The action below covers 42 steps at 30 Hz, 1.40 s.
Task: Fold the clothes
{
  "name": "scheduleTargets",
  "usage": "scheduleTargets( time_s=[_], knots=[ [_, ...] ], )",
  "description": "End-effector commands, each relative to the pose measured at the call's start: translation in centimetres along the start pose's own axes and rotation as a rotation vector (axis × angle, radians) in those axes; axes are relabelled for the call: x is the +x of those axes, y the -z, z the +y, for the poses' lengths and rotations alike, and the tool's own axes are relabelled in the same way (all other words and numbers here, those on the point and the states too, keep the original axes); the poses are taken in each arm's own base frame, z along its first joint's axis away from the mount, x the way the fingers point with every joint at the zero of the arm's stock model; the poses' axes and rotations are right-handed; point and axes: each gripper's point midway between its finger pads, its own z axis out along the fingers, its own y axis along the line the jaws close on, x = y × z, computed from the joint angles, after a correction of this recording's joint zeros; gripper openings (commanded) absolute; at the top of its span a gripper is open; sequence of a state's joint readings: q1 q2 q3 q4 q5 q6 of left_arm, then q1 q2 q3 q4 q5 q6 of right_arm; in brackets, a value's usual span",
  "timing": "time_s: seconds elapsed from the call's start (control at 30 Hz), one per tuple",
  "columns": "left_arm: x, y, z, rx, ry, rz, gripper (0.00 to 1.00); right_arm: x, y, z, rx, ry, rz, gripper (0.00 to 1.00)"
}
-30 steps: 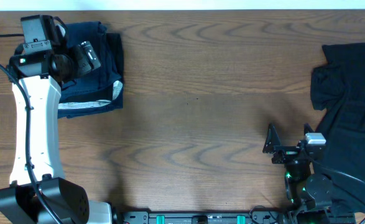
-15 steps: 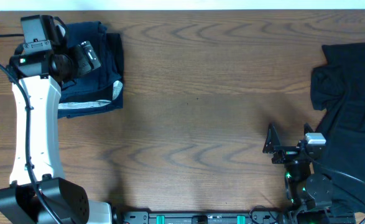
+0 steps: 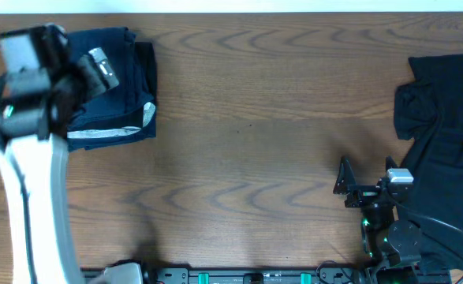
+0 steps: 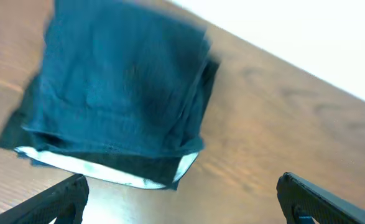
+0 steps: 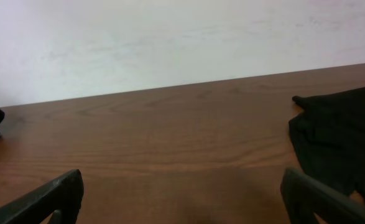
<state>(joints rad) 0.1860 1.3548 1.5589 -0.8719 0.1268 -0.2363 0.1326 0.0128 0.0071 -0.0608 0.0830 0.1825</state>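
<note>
A folded dark blue garment [image 3: 121, 87] with a white lining edge lies at the table's far left; it also shows in the left wrist view [image 4: 120, 93]. My left gripper [image 3: 97, 71] hangs above it, open and empty, its fingertips [image 4: 182, 202] wide apart. An unfolded black garment [image 3: 448, 134] lies crumpled at the right side, and its edge shows in the right wrist view [image 5: 337, 137]. My right gripper [image 3: 367, 180] rests low near the front edge, left of the black garment, open and empty, its fingertips [image 5: 182, 196] spread.
The brown wooden table [image 3: 263, 142] runs between the two garments. A white wall [image 5: 170, 37] stands beyond the table's far edge. The arm bases sit at the front edge.
My left arm has swung to the left and drawn back from the folded blue garment; it is blurred by motion. The right arm and both garments have not moved.
</note>
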Motion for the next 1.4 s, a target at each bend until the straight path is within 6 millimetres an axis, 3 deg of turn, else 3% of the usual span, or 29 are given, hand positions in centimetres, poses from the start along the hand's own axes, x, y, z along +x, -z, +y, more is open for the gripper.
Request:
scheduleTargets(
  time_s=[0.0, 0.13, 0.27, 0.37, 0.5, 0.67, 0.83, 1.03, 1.17, 1.37],
  knots=[
    [-1.0, 5.3, -0.7, 0.033, -0.012, -0.128, 0.98, 0.0, 0.0, -0.3, 0.018, 0.004, -0.005, 0.99],
    [-1.2, 11.7, -1.2, 0.080, -0.023, -0.279, 0.98, 0.0, 0.0, -0.3, 0.018, 0.004, -0.005, 0.99],
    [0.2, 17.4, -1.2, 0.122, -0.033, -0.412, 0.98, 0.0, 0.0, -0.3, 0.018, 0.004, -0.005, 0.99],
    [2.0, 20.3, -0.8, 0.145, -0.037, -0.485, 0.98, 0.0, 0.0, -0.4, 0.018, 0.004, -0.005, 0.99],
    [5.4, 21.7, 0.2, 0.159, -0.041, -0.529, 0.98, 0.0, 0.0, -0.4, 0.018, 0.004, -0.005, 0.99],
    [10.4, 20.1, 1.9, 0.149, -0.042, -0.503, 0.98, 0.0, 0.0, -0.3, 0.018, 0.004, -0.005, 0.99],
    [16.4, 16.0, 4.0, 0.111, -0.033, -0.378, 0.98, 0.0, 0.0, -0.4, 0.018, 0.004, -0.005, 0.99],
    [20.8, 11.1, 5.7, 0.079, -0.007, -0.262, 0.98, 0.0, 0.0, -0.4, 0.018, 0.004, -0.005, 0.99],
    [21.8, 8.1, 5.8, 0.103, -0.025, -0.256, 0.98, 0.0, 0.0, -0.4, 0.018, 0.004, -0.005, 0.99],
    [20.5, 5.6, 4.6, 0.185, -0.056, -0.381, 0.98, 0.0, 0.0, -0.4, 0.018, 0.004, -0.005, 0.99]
  ],
)
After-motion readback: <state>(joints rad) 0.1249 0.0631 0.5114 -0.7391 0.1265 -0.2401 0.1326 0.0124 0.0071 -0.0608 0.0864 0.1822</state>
